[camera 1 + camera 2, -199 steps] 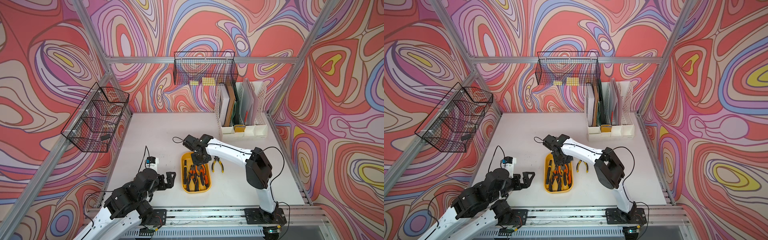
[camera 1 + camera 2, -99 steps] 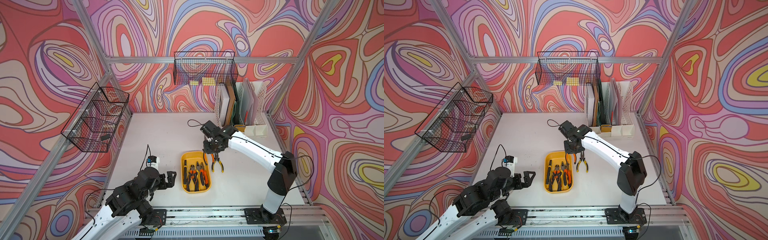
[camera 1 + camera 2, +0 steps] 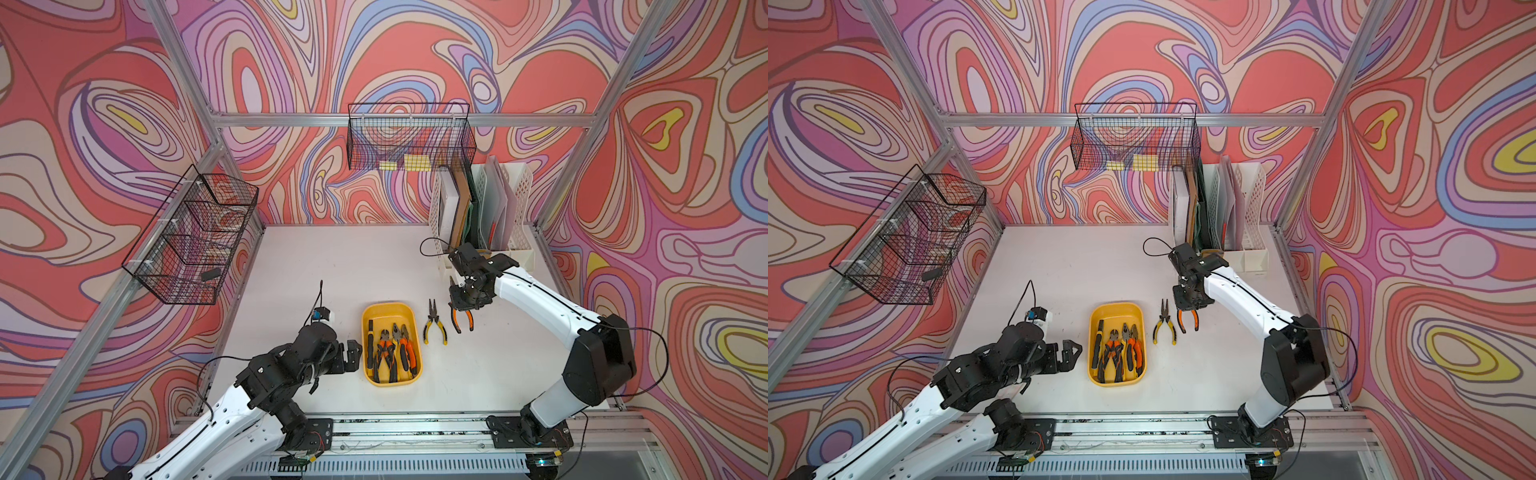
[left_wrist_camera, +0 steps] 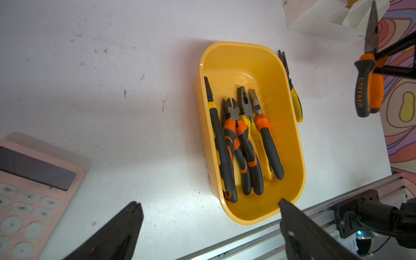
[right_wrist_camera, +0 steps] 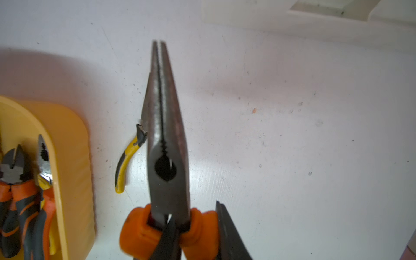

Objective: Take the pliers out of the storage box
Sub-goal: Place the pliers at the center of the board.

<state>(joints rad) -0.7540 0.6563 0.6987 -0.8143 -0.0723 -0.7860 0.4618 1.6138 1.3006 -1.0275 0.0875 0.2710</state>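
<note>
aloft, right arm (image 3: 540,301) outstretched, right gripper (image 3: 461,306) pinching orange pliers (image 3: 468,322)

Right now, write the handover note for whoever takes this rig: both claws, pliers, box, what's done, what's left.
Left claw: open, empty, beside the box.
Right claw: shut on orange needle-nose pliers, held over the table, outside the box.
Done: yellow pliers lie on the table beside the box.
Left: set the held pair down, then take out the remaining pliers, at least four, piled in the box.
</note>
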